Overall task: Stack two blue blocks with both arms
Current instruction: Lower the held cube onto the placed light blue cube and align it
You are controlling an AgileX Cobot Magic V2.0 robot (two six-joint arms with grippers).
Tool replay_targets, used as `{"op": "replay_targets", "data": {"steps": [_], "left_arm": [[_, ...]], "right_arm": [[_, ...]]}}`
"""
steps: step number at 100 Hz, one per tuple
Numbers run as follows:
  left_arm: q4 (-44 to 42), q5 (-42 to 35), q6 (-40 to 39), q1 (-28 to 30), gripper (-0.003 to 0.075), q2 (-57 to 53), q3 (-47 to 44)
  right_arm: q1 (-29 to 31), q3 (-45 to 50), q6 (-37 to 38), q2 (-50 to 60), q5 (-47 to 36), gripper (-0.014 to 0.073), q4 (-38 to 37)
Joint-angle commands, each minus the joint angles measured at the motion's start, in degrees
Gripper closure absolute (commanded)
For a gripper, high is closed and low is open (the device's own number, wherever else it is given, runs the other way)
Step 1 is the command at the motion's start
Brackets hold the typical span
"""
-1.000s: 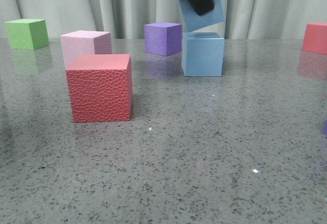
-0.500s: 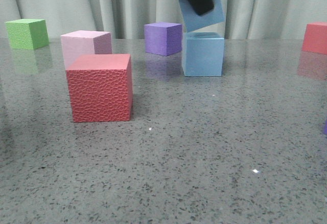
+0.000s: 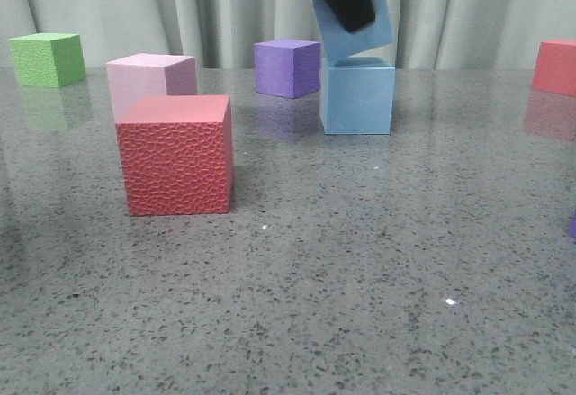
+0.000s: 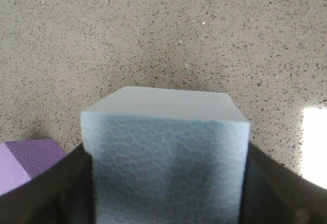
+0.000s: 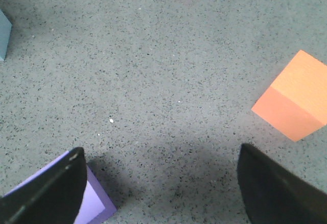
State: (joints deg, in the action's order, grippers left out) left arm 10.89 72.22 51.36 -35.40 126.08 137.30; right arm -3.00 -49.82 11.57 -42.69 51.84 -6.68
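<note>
One blue block (image 3: 357, 98) stands on the table at the back, right of centre. My left gripper (image 3: 346, 4) is shut on the second blue block (image 3: 373, 19) and holds it tilted right above the first, its lower edge at or just over the standing block's top. In the left wrist view the held block (image 4: 166, 163) fills the gap between the black fingers (image 4: 46, 193); the standing block is hidden under it. My right gripper (image 5: 163, 188) is open and empty over bare table.
A red cube (image 3: 176, 154) and a pink cube (image 3: 148, 80) stand at the left front, with a green cube (image 3: 47, 58) far left. A purple cube (image 3: 286, 67) is beside the stack and a red cube (image 3: 555, 67) far right. An orange cube (image 5: 294, 99) and a purple cube (image 5: 94, 208) lie near my right gripper.
The held blue block has come down slightly and shifted a little left, closer to the top of the standing block. Nothing else moved.
</note>
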Motion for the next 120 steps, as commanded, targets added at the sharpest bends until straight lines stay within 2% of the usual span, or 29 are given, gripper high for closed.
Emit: {"op": "replay_targets", "data": {"steps": [1, 78, 120], "left_arm": [[1.4, -2.2, 0.0, -0.6, 0.0477, -3.7, 1.3], [1.4, -3.4, 0.0, -0.6, 0.0472, -2.7, 1.3], [1.4, -3.1, 0.0, -0.6, 0.0287, -2.7, 1.3]], "right_arm": [[0.3, -1.4, -0.4, 0.4, -3.2, -0.0006, -1.1], [0.3, -1.4, -0.4, 0.4, -3.2, -0.0006, -1.1], [0.3, -1.4, -0.4, 0.4, -3.2, -0.0006, -1.1]]}}
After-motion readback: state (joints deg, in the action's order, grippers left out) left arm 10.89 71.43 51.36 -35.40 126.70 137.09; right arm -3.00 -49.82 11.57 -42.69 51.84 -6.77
